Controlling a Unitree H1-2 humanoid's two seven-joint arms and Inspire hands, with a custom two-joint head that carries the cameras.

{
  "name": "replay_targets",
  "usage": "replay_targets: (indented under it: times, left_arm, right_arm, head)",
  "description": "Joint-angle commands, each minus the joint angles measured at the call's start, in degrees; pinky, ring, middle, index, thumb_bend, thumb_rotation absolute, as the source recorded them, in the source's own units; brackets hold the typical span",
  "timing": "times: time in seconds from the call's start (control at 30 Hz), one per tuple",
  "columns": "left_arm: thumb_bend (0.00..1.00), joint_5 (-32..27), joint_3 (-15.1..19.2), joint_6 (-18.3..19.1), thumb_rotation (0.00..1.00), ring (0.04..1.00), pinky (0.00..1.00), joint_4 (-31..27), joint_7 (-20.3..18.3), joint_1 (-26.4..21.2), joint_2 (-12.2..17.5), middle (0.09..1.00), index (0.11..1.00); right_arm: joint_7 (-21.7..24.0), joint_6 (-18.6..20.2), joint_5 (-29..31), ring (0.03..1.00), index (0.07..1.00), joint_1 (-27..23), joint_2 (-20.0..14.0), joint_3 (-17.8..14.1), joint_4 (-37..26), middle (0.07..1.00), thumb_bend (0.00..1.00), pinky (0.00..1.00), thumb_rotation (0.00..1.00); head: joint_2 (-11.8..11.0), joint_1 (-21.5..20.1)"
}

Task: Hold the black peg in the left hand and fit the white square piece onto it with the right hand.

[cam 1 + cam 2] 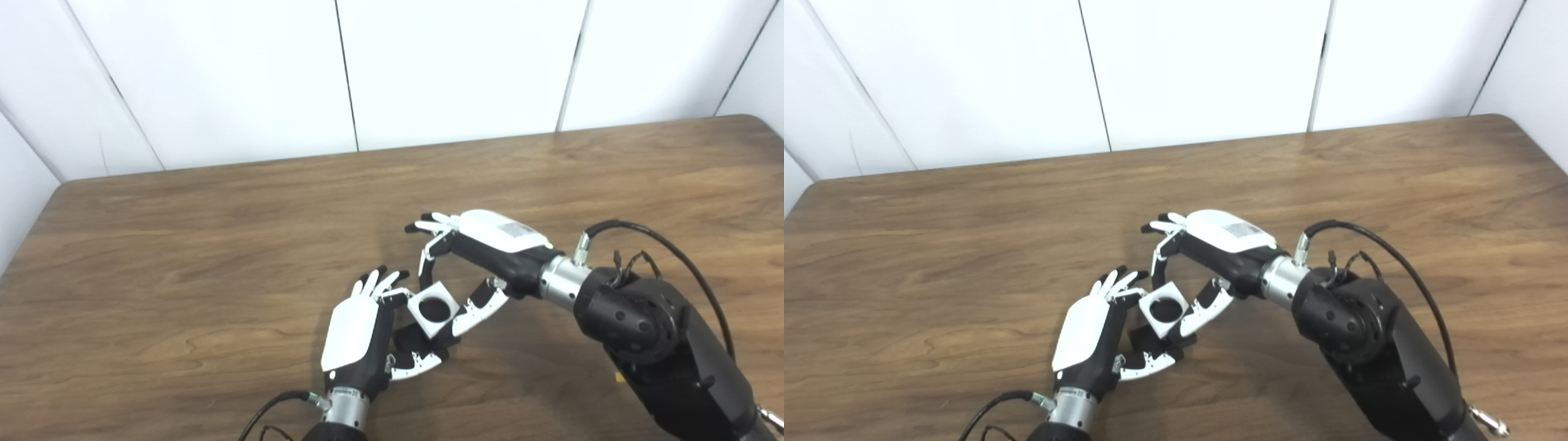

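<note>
brown wood covers the whole table, and white wall panels stand behind its far edge. both hands meet over the middle of the table, closer to the near edge than to the far one.

the left hand comes up from the near edge. its white back faces up and its fingers curl round something dark. that dark thing looks like the black peg, but only a small bit of it shows under the fingers, so it is hard to be sure of its shape. the left hand is closed on it.

the white square piece sits right between the two hands. it has a big round hole in the middle, and the hole looks dark inside. the piece is tipped so one corner points at the near edge.

the right hand reaches in from the right side of the table. it pinches the white square piece, with a finger at the piece's far corner and its thumb on the right side. the other fingers stick out toward the left and hold nothing. the piece touches the left hand's fingertips. the pictures do not show if the peg is in the hole.
</note>
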Motion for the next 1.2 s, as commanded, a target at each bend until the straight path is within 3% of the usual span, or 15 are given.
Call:
replay_targets:
  times: [0.0, 1.17]
  left_arm:
    - [0.52, 1.3, -1.1, 0.9, 0.07, 0.980, 1.00, 1.9, -0.2, 0.8, -1.6, 0.892, 0.492]
    - [0.52, 1.2, -1.6, 0.6, 0.07, 0.981, 1.00, 2.9, 0.5, 1.2, -2.7, 0.888, 0.491]
  right_arm:
    - [-1.2, -0.9, 0.1, 1.000, 0.494, -1.5, -0.7, -1.1, -0.2, 0.947, 0.51, 1.00, 0.16]
    - [-2.7, -1.9, -0.1, 1.000, 0.495, -1.5, -0.4, -0.6, 2.7, 0.950, 0.51, 1.00, 0.16]
  head:
    - [0.1, 0.0]
    - [-0.3, 0.2]
